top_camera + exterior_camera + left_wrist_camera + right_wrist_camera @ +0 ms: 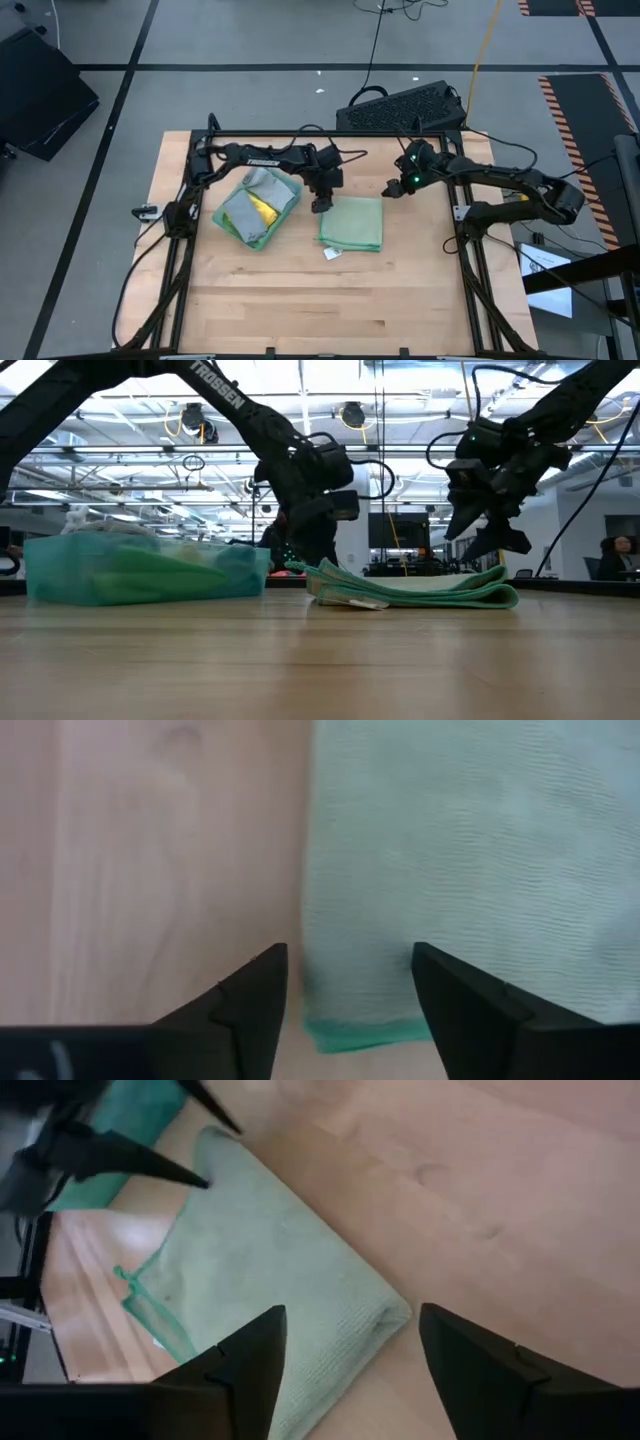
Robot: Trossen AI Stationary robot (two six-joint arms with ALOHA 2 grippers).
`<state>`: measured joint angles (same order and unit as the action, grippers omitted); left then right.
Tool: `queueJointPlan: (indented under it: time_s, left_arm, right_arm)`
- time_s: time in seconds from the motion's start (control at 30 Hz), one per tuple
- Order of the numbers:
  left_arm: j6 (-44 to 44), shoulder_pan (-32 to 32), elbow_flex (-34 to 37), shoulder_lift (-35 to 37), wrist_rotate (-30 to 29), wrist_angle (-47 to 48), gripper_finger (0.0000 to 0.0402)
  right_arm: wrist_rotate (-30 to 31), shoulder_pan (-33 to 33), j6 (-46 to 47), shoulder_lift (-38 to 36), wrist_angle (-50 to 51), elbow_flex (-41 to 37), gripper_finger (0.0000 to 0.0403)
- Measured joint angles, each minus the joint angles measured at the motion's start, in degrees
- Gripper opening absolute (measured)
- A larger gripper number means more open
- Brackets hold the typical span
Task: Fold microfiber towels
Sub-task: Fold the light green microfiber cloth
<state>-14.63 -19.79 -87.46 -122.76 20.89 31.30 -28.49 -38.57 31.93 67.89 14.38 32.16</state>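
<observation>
Bin [285,215] contents jumbled; towel [470,850] cut off by edge.

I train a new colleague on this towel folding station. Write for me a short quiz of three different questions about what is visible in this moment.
1. True or false: the folded pale green towel lies flat on the table.
2. Which gripper is at the towel's edge nearest the bin: A) left gripper, B) right gripper?
3. Fill in: the other towels sit in a teal ___.

Key:
1. True.
2. A.
3. bin.
</observation>
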Motion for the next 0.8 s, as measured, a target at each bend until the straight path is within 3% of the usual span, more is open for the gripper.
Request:
queueJointPlan:
  time_s: [0.33,0.5,0.67,0.8]
  left_arm:
    - [-2.95,2.57,0.05,0.04,0.07,1.91,0.0087]
    - [-1.56,4.44,0.06,0.04,-0.09,1.98,0.0037]
    - [0.52,6.77,0.06,0.04,-2.17,1.7,0.0011]
    - [1.97,8.31,0.06,0.07,-4.26,1.5,0.0019]
  right_arm:
    - [0.09,0.0,2.66,9.62,-0.41,0.0,0.0278]
    - [-1.35,0.7,2.78,13.63,-6.45,0.07,0.0281]
    - [-3.26,2.07,4.03,16.39,-11.46,0.12,0.0265]
    - [-4.59,4.04,2.32,17.27,-11.78,0.15,0.024]
